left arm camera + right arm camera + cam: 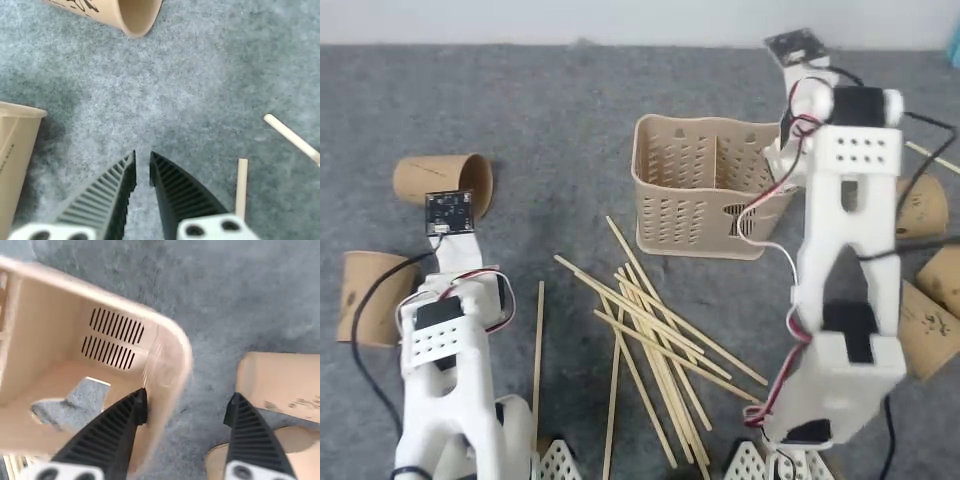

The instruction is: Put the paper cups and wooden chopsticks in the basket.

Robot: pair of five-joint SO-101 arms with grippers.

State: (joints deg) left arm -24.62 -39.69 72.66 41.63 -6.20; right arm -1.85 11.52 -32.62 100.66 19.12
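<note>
Surface: grey mat (570,120).
Chopsticks (655,345): loose on mat, in front of basket (690,225).
Left gripper (142,155): I read the fingers as nearly closed, empty, above mat.
Paper cups (445,180): lying on mat, outside basket, beside both arms.
Right gripper (189,394): I read it as spread, straddling basket wall.

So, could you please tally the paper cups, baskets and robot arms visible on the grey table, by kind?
Brown paper cups: 5
Beige slotted plastic basket: 1
White robot arms: 2
Total: 8
</note>
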